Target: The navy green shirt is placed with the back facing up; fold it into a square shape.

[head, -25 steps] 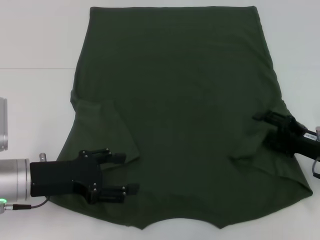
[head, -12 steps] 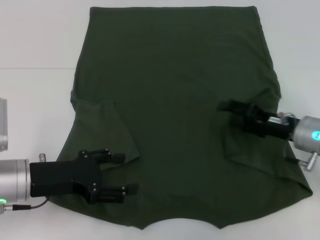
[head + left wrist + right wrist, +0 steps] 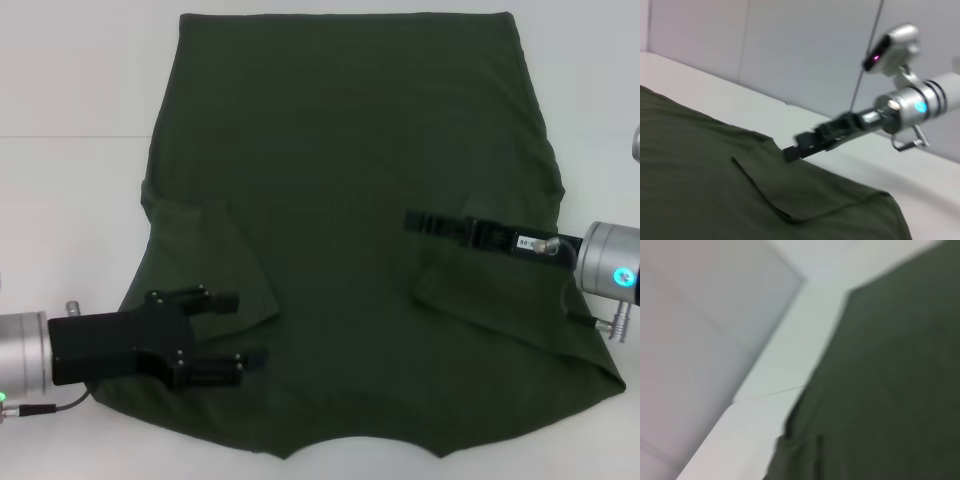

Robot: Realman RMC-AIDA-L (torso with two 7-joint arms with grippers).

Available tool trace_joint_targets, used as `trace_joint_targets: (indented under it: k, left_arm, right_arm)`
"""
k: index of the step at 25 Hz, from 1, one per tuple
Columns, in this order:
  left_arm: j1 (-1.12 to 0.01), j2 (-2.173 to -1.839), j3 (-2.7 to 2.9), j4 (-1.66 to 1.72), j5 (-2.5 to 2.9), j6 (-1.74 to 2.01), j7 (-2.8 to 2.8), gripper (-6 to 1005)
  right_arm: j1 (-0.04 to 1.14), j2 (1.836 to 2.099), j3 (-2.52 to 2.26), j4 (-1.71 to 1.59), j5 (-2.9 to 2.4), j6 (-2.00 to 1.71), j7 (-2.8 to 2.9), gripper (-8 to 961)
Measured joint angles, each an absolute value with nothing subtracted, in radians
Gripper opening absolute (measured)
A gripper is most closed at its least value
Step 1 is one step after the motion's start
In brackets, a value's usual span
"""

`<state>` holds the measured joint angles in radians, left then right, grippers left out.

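The navy green shirt (image 3: 340, 150) lies spread back-up on the white table (image 3: 70, 80), plain side showing, collar edge nearest me. Its left sleeve (image 3: 215, 260) is folded inward onto the body. My right gripper (image 3: 412, 221) reaches in from the right over the shirt's body, seen side-on with its fingers apart, and the right sleeve flap (image 3: 490, 300) trails folded inward beneath it. The left wrist view shows that gripper (image 3: 792, 150) at a raised ridge of cloth. My left gripper (image 3: 248, 327) is open, low over the shirt's near left shoulder, holding nothing.
Bare white table (image 3: 60, 200) surrounds the shirt on the left, and a narrow strip (image 3: 600, 120) runs along the right. A grey wall (image 3: 790, 45) stands behind the table. The right wrist view shows only shirt cloth (image 3: 890, 365), table edge (image 3: 790, 360) and grey wall.
My right gripper has swept leftward from the shirt's right edge toward its middle, drawing the right sleeve over the body. My left gripper has drawn back slightly to the left.
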<state>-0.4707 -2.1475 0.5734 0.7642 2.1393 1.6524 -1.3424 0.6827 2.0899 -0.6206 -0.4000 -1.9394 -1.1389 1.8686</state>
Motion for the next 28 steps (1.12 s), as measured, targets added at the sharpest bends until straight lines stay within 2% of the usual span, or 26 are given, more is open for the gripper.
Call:
trace_joint_targets:
  k: [4, 9, 19, 28]
  left_arm:
    - [-0.472, -2.139, 0.523, 0.729, 2.123, 1.658, -1.371, 874]
    - [-0.472, -2.111, 0.506, 0.661, 2.114, 1.66, -1.428, 874]
    - [-0.435, -2.063, 0.536, 0.646, 2.125, 1.665, -1.434, 874]
    - [-0.41, -2.067, 0.604, 0.678, 2.127, 1.651, -1.365, 873]
  right_arm:
    - [0.655, 2.094, -0.621, -0.442, -1.939, -1.305, 1.57, 797]
    - [0.609, 2.093, -0.62, -0.481, -1.921, -1.469, 1.26, 799]
    - [0.458, 2.092, -0.629, -0.539, -1.908, -1.54, 0.995, 809]
    - [0.373, 2.093, -0.633, -0.58, -1.932, -1.549, 0.964, 848]
